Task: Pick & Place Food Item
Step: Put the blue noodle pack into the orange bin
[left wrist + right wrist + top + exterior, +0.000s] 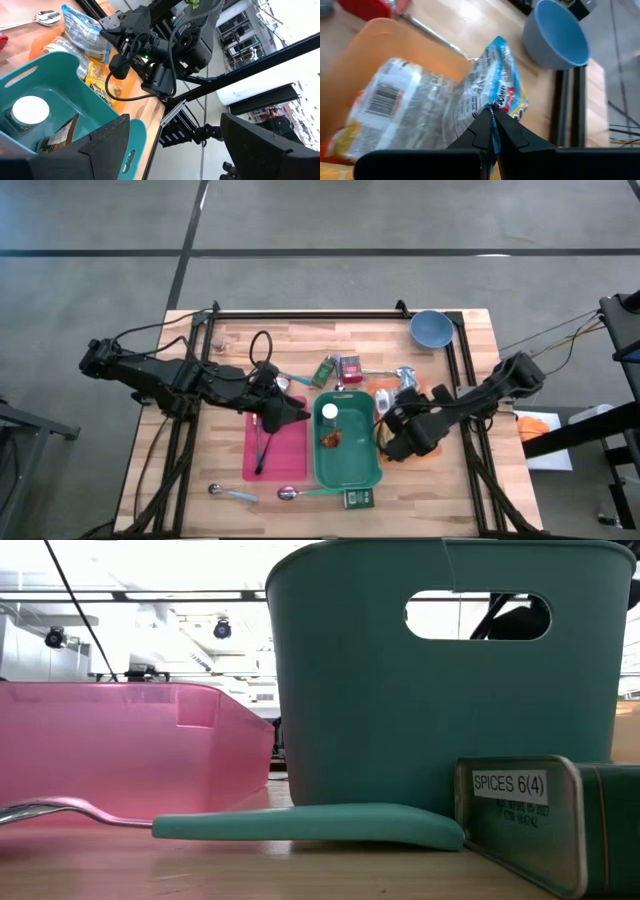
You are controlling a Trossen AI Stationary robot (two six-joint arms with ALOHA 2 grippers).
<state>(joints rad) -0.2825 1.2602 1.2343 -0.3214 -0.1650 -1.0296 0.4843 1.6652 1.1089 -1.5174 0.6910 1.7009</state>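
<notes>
Your right hand (492, 131) pinches shut on one end of the crinkly snack bag (445, 102). The bag stretches away from it over the smooth orange plate (365, 50), right of centre in the high view. The teal bin (346, 470) sits just left. Your left hand (290, 412) hangs wide open, holding nothing.
</notes>
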